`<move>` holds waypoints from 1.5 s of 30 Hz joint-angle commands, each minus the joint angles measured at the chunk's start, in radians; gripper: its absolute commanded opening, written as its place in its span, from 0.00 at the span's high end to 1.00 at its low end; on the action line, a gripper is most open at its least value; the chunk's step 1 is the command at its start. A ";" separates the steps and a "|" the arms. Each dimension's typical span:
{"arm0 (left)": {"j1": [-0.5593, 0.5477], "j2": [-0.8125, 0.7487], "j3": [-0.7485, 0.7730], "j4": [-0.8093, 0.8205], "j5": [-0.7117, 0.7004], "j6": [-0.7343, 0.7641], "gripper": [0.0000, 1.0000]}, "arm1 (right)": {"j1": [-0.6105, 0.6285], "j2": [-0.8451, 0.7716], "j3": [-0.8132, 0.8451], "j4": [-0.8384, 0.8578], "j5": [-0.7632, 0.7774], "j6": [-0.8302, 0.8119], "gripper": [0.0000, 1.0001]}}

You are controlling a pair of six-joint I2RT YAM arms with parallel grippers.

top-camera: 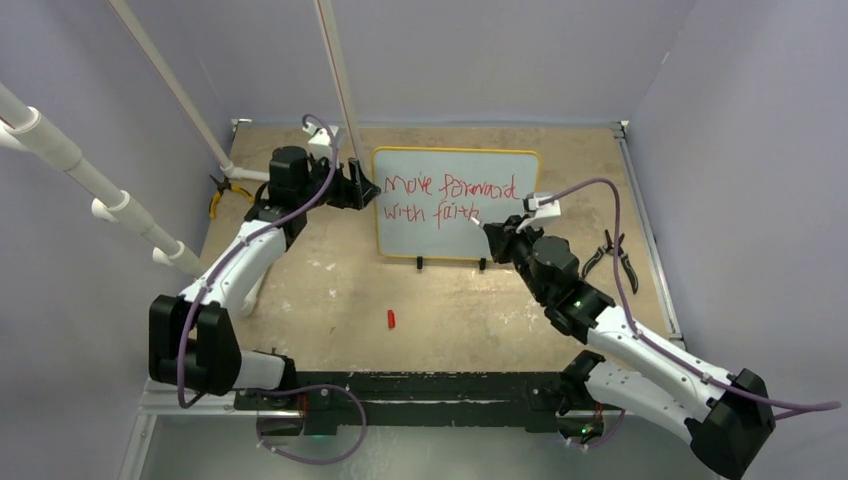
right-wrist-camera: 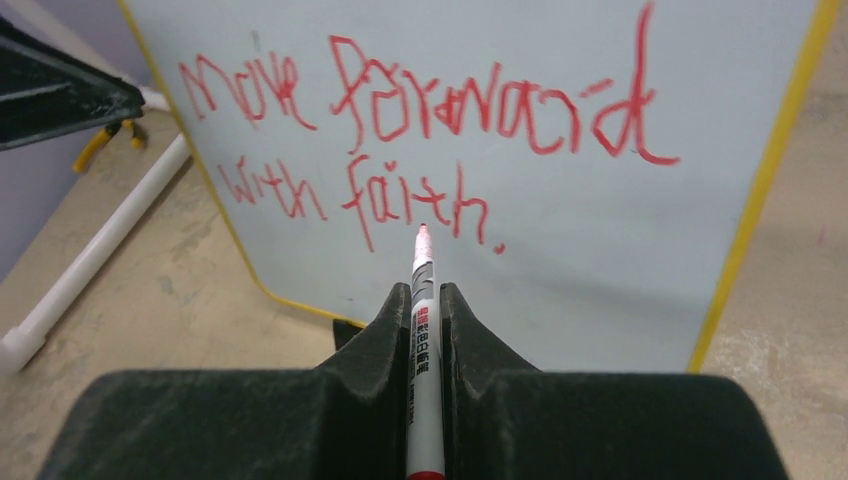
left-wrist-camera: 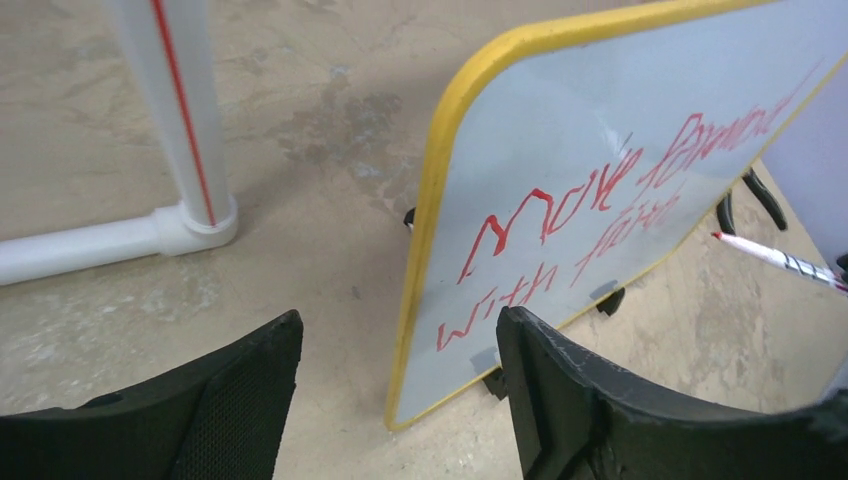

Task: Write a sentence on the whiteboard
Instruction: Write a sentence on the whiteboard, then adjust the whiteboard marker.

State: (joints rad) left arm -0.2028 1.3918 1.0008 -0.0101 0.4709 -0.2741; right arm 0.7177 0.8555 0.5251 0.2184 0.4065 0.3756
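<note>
At the back of the desk [top-camera: 330, 290] stands the whiteboard [top-camera: 440, 165], upright on its little feet, with its face toward my two arms. The sentence [top-camera: 450, 187] fills two red lines and ends in a dot, so I think the writing is done.

My right tool [top-camera: 498, 238] is pinched tight on the marker [right-wrist-camera: 422, 262]. The marker sticks straight out of it. Its long side points right at the board face, with the tip by the word "faith" (I cannot tell if it touches). So the board lies dead ahead of the tip, and I judge the safe way out is straight back along the pen. A sideways slip could smear the letters.

My left tool [left-wrist-camera: 395, 340] is spread wide at the board's left yellow edge and holds nothing. It is the nearer one if the board needs steadying.
</note>
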 commanded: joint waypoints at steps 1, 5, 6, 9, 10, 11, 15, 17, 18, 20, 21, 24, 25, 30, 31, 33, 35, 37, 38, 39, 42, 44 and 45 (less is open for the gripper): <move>-0.002 -0.117 -0.006 -0.046 -0.183 0.072 0.29 | -0.004 0.015 0.132 -0.117 -0.160 -0.079 1.00; -0.035 -0.239 -0.043 -0.055 -0.337 0.151 0.28 | -0.006 0.074 0.259 -0.265 -0.305 -0.085 1.00; -0.057 -0.273 -0.057 -0.053 -0.365 0.175 0.28 | -0.008 0.094 0.293 -0.312 -0.327 -0.085 1.00; -0.136 -0.354 -0.094 -0.051 -0.385 0.243 0.28 | -0.031 0.152 0.378 -0.395 -0.459 -0.098 1.00; -0.157 -0.379 -0.105 -0.056 -0.370 0.257 0.28 | -0.045 0.166 0.398 -0.408 -0.523 -0.102 1.00; -0.171 -0.404 -0.119 -0.056 -0.339 0.267 0.28 | -0.069 0.185 0.419 -0.420 -0.586 -0.109 1.00; -0.229 -0.507 -0.208 -0.007 -0.111 0.269 0.28 | -0.106 0.243 0.499 -0.490 -0.791 -0.135 1.00; -0.267 -0.526 -0.239 0.040 0.009 0.269 0.28 | -0.106 0.264 0.527 -0.513 -0.859 -0.146 1.00; -0.290 -0.520 -0.250 0.034 0.044 0.269 0.28 | -0.106 0.274 0.536 -0.523 -0.892 -0.152 1.00; -0.342 -0.493 -0.253 0.013 0.088 0.293 0.28 | -0.106 0.289 0.549 -0.535 -0.972 -0.160 1.00; -0.370 -0.476 -0.250 -0.025 0.105 0.305 0.28 | -0.106 0.297 0.555 -0.542 -1.001 -0.163 1.00; -0.452 -0.424 -0.248 -0.043 0.134 0.314 0.28 | -0.106 0.322 0.572 -0.567 -1.026 -0.188 1.00; -0.470 -0.410 -0.244 -0.044 0.139 0.313 0.28 | -0.104 0.333 0.575 -0.582 -1.046 -0.201 1.00; -0.527 -0.359 -0.235 -0.050 0.083 0.314 0.28 | -0.104 0.357 0.549 -0.604 -1.103 -0.224 1.00; -0.531 -0.355 -0.235 -0.048 0.060 0.313 0.28 | -0.103 0.360 0.544 -0.603 -1.113 -0.226 1.00; -0.535 -0.344 -0.235 -0.046 0.037 0.310 0.28 | -0.103 0.366 0.538 -0.603 -1.138 -0.232 1.00; -0.536 -0.331 -0.235 -0.041 0.035 0.304 0.28 | -0.103 0.367 0.532 -0.593 -1.165 -0.234 1.00; -0.541 -0.316 -0.236 -0.029 0.055 0.295 0.28 | -0.102 0.370 0.526 -0.581 -1.184 -0.236 1.00; -0.546 -0.306 -0.236 -0.027 0.066 0.292 0.29 | -0.101 0.372 0.528 -0.582 -1.188 -0.236 1.00; -0.550 -0.294 -0.232 -0.029 0.076 0.290 0.29 | -0.101 0.375 0.530 -0.582 -1.191 -0.239 1.00; -0.562 -0.262 -0.213 -0.039 0.077 0.282 0.47 | -0.101 0.389 0.540 -0.597 -1.209 -0.252 1.00; -0.567 -0.250 -0.215 -0.017 0.091 0.254 0.57 | -0.101 0.399 0.548 -0.610 -1.212 -0.266 1.00; -0.569 -0.246 -0.218 -0.007 0.101 0.245 0.64 | -0.101 0.401 0.549 -0.609 -1.211 -0.268 1.00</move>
State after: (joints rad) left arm -0.7601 1.1313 0.7570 -0.0696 0.5304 0.0086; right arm 0.6144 1.2491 1.0550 -0.3847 -0.7586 0.1459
